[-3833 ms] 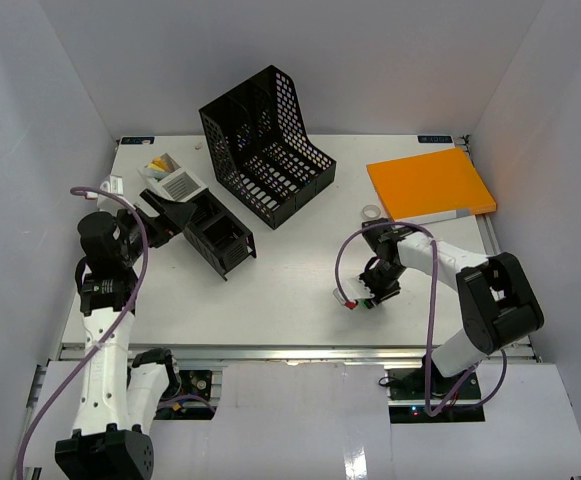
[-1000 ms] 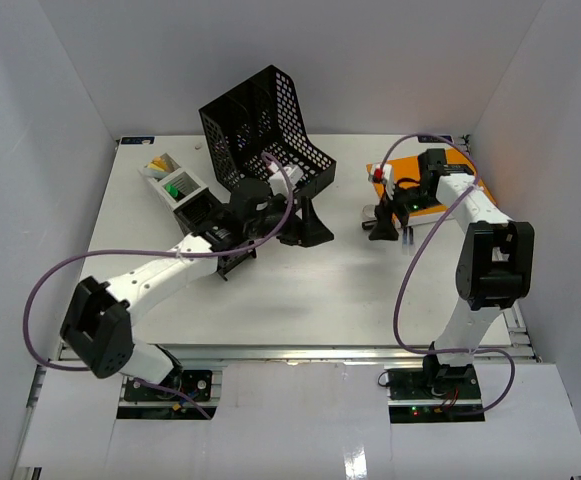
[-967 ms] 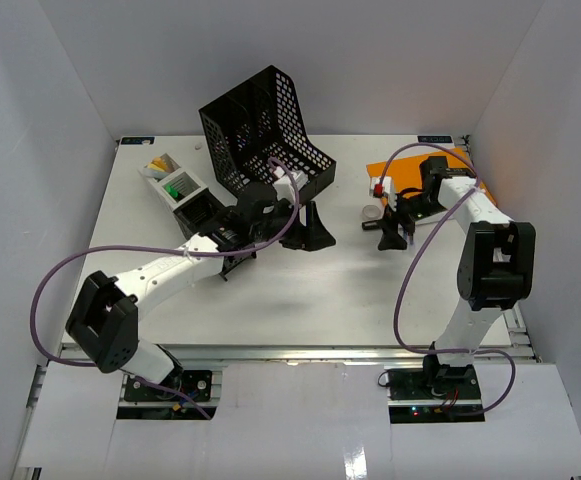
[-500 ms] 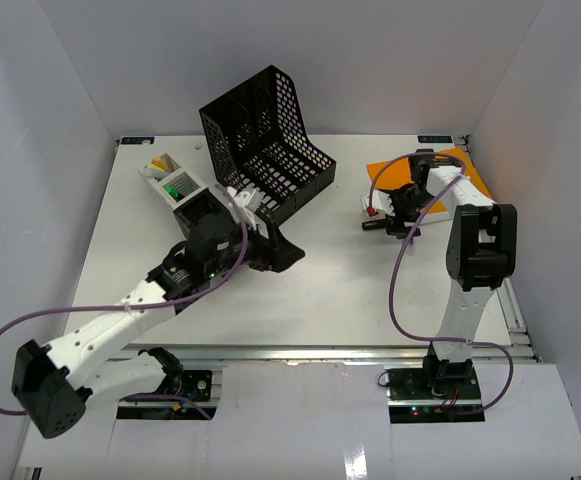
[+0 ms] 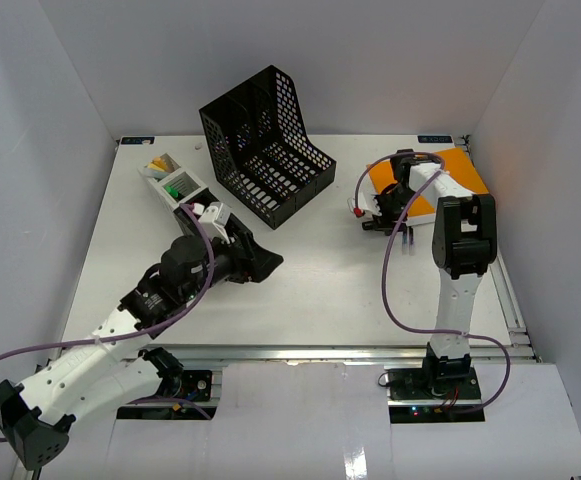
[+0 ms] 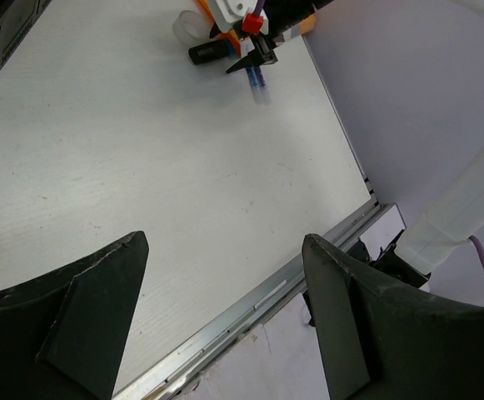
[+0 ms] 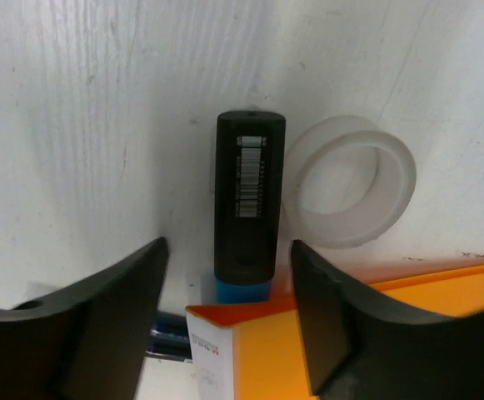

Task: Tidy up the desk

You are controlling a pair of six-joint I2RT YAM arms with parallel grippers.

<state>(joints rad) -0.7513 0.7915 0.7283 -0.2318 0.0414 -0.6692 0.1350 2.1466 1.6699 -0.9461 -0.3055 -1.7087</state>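
Note:
The white desk [image 5: 320,290] holds a black marker [image 7: 250,196] with a blue end, lying beside a clear tape ring [image 7: 348,179] at the corner of an orange folder [image 7: 308,350]. My right gripper [image 5: 372,217] hangs right over the marker, open, with one finger on each side and a gap at both. A dark blue pen [image 7: 165,342] lies by the folder corner under the left finger. My left gripper [image 5: 262,262] hovers open and empty above the desk's middle. The left wrist view shows bare desk [image 6: 142,150] and the front rail [image 6: 250,304] between its fingers [image 6: 75,321].
A black mesh file rack [image 5: 265,145] stands at the back centre. A white-and-black organiser tray [image 5: 173,183] with small yellow and green items lies at the back left, its black end under my left arm. The orange folder [image 5: 450,172] fills the back right corner.
My left arm has drawn back from the file rack toward the near left, jaws still open. My right gripper has settled over the marker by the folder, its jaws narrowing.

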